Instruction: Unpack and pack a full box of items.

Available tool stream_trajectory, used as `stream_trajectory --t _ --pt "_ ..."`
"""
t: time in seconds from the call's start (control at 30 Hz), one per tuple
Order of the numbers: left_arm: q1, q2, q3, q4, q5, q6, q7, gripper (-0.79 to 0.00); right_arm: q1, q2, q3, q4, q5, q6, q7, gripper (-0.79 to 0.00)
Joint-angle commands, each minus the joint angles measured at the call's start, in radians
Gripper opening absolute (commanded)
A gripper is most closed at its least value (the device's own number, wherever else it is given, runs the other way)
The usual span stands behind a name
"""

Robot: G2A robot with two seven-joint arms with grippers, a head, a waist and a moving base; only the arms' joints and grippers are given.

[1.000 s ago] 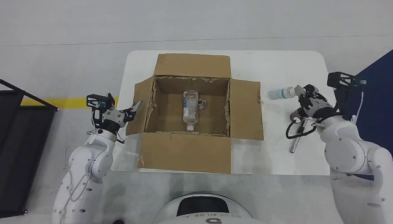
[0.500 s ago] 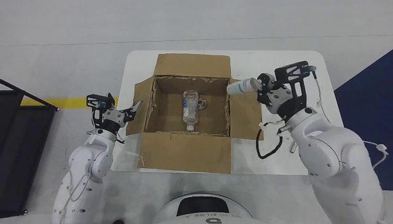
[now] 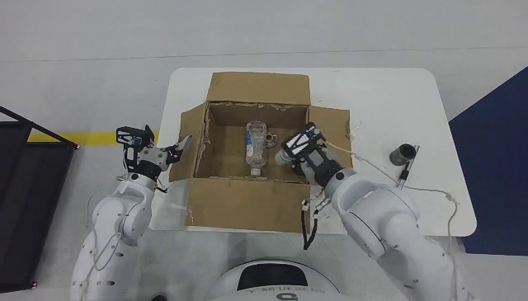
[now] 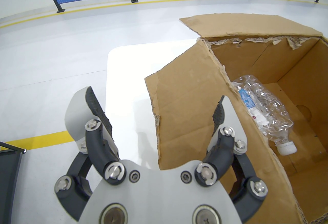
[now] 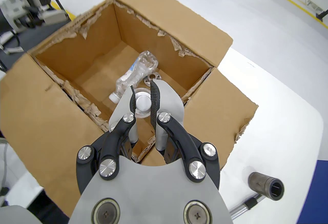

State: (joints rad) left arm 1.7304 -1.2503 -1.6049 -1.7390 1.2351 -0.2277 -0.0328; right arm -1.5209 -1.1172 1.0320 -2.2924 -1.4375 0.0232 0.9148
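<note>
An open cardboard box stands mid-table with its flaps spread. A crushed clear plastic bottle lies on the box floor, and a small metal flange rests beside it. My right gripper hangs just inside the box's right wall, shut on a small bottle that I see end-on. My left gripper is open and holds nothing, just outside the box's left flap.
On the white table right of the box lie a dark metal cylinder and a thin metal rod. A black rack stands on the floor at the far left.
My right arm has swung from the table's right side leftwards, carrying the small bottle to just inside the box. The left arm has kept still.
</note>
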Motion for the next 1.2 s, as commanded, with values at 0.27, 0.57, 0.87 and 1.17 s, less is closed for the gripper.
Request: stream_trajectory --t 0.27,0.57,0.87,1.17 --pt "0.000 0.000 0.000 0.000 0.000 0.000 0.000 0.000 0.050 -0.024 -0.086 0.026 -0.080 0.022 0.035 0.000" --pt "0.000 0.000 0.000 0.000 0.000 0.000 0.000 0.000 -0.060 -0.009 0.240 -0.058 0.162 0.067 -0.089 0.000" --pt "0.000 0.000 0.000 0.000 0.000 0.000 0.000 0.000 -0.331 0.001 0.756 0.022 0.497 0.045 -0.235 0.000" --pt "0.000 0.000 0.000 0.000 0.000 0.000 0.000 0.000 -0.426 0.003 0.952 0.175 0.572 0.022 -0.152 0.000"
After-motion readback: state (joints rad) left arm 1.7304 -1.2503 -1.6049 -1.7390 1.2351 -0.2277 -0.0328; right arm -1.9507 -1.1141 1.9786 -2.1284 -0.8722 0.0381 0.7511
